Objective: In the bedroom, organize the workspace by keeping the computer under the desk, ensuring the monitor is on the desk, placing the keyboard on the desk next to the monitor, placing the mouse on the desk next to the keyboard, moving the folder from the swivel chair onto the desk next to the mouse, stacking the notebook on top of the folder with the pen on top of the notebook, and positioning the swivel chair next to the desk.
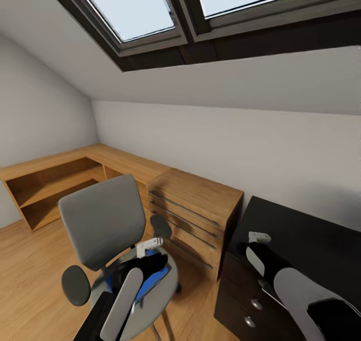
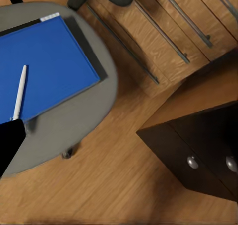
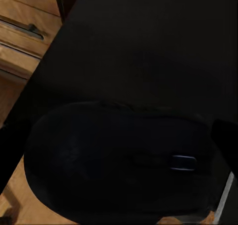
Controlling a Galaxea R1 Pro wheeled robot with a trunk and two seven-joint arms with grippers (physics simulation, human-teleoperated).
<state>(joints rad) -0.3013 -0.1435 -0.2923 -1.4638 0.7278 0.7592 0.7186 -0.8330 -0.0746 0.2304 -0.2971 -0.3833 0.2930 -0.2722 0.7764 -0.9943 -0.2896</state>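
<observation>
Two arms are out over different parts of the room. The right hand (image 1: 258, 239) hangs over the near corner of the bench (image 1: 311, 236), the glossy black top beside the light-wood chest of drawers (image 1: 195, 206). In the right wrist view the mouse (image 3: 119, 160) looms close, and its outline overlaps the edge of the bench top. It therefore looks lifted rather than lying there, and I judge the hand to be closed on it, though the fingers themselves are too dark to make out.

The left hand (image 1: 148, 247) hovers above the seat of the swivel chair (image 1: 103, 221), which stands just beside the chest. Whether that hand is open or closed I cannot tell. The folder (image 2: 54, 66) lies flat on the seat with the pen (image 2: 20, 91) resting on it. A dark grey strip (image 2: 91, 51) shows along one side of the folder. It may be the notebook, but I cannot be sure.

The step in hand looks to be placing the mouse. The keyboard and monitor are out of sight, so how close the mouse is to its proper spot cannot be judged.

The next move calls for carrying the mouse inward from the corner, lowering it until it sits on the top, and then letting go. After that the folder has to come off the chair, and the loose pen could roll off when it is lifted.
</observation>
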